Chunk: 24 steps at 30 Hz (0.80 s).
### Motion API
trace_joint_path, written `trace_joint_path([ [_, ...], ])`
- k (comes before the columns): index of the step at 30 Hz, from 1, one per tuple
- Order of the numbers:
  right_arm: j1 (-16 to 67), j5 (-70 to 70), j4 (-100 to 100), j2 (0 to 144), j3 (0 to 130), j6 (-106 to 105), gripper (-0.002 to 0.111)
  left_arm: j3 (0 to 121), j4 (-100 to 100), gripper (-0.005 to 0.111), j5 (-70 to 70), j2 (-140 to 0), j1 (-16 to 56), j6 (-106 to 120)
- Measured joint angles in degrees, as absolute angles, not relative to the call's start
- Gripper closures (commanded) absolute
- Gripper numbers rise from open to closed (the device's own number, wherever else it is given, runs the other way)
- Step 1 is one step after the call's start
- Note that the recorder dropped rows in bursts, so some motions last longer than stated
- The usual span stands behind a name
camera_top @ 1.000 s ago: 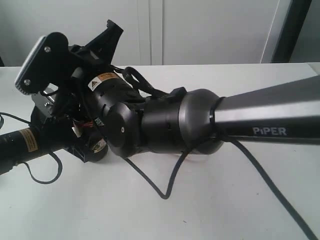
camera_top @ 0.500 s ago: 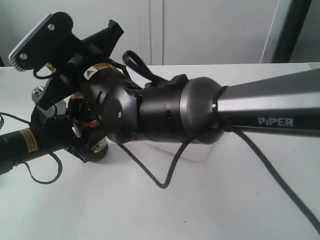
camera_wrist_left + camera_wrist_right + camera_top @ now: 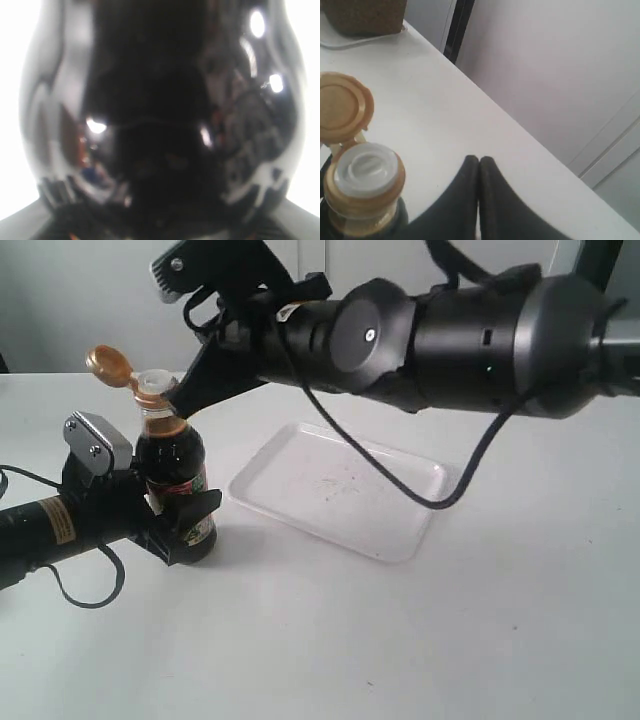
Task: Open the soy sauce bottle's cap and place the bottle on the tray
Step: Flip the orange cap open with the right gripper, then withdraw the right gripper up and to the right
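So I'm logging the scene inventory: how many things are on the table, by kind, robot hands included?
Bottles: 1, the soy sauce bottle, its cap flipped open
Trays: 1, the white tray, nothing on it
Robot hands: 2, the left hand around the bottle, the right hand closed above it
Total: 4

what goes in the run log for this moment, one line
cap flipped open | bottle upright on table, held by left gripper | right gripper shut, empty, above | tray empty

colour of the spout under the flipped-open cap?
White, ringed by the orange-brown collar of the cap. The spout shows best in the right wrist view.
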State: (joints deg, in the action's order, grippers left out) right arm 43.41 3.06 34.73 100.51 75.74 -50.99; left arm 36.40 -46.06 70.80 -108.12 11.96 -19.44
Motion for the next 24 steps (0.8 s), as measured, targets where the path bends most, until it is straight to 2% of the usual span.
trace_joint_path([
  [7,37.2,-22.4,33.8,97.6,75.7,-53.5,0.108,36.4,-46.2,0.107,70.8,-108.1,12.0,-19.4],
  [11,35.4,-34.5,25.3,97.6,75.7,-49.5,0.108,36.4,-46.2,0.107,70.8,-108.1,12.0,-19.4],
  [16,32.9,-37.8,13.9,97.6,75.7,-36.9,0.108,36.4,-46.2,0.107,70.8,-108.1,12.0,-19.4],
  [24,25.8,-40.7,10.5,97.6,75.7,-26.4,0.108,36.4,-46.2,0.107,70.8,-108.1,12.0,-19.4],
])
